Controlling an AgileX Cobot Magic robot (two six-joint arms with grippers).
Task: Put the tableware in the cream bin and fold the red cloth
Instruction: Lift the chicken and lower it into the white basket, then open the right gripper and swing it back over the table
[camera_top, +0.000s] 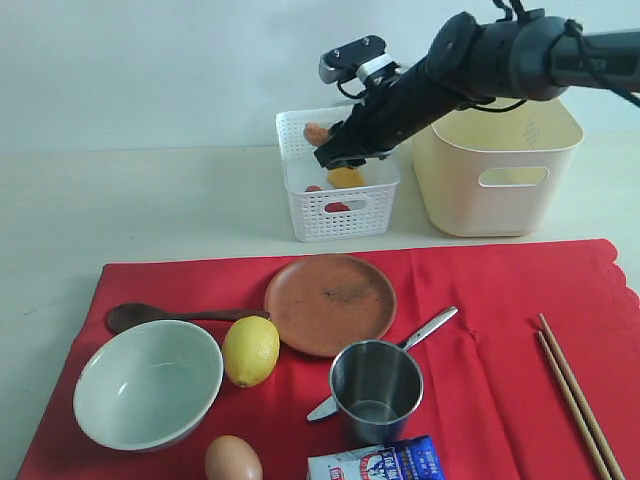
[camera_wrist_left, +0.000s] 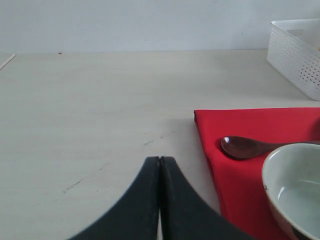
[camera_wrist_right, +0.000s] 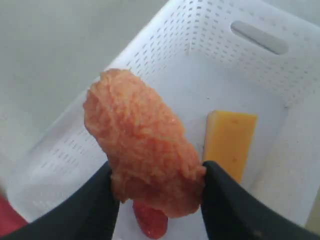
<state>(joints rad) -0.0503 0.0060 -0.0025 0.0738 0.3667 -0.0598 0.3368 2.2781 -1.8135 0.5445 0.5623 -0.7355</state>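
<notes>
right wrist view: my right gripper (camera_wrist_right: 157, 172) is half open, pinching a rough orange-pink lump of food (camera_wrist_right: 140, 135) over the white lattice basket (camera_wrist_right: 210, 45). my left gripper (camera_wrist_left: 160, 167) is closed and empty near the bright red cloth (camera_top: 500, 300). pale green-white bowl (camera_top: 148, 385), terracotta round plate (camera_top: 330, 303), steel cup (camera_top: 376, 390), metal knife (camera_top: 430, 325), dark wooden spoon (camera_top: 150, 316) and wooden chopsticks (camera_top: 575, 395) lie on that cloth; the tall cream plastic bin (camera_top: 495, 185) stands beyond it.

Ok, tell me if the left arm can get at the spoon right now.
Probably yes: the spoon lies bare on the cloth just ahead of the shut left pincer, nothing between them; it must open first.
</notes>
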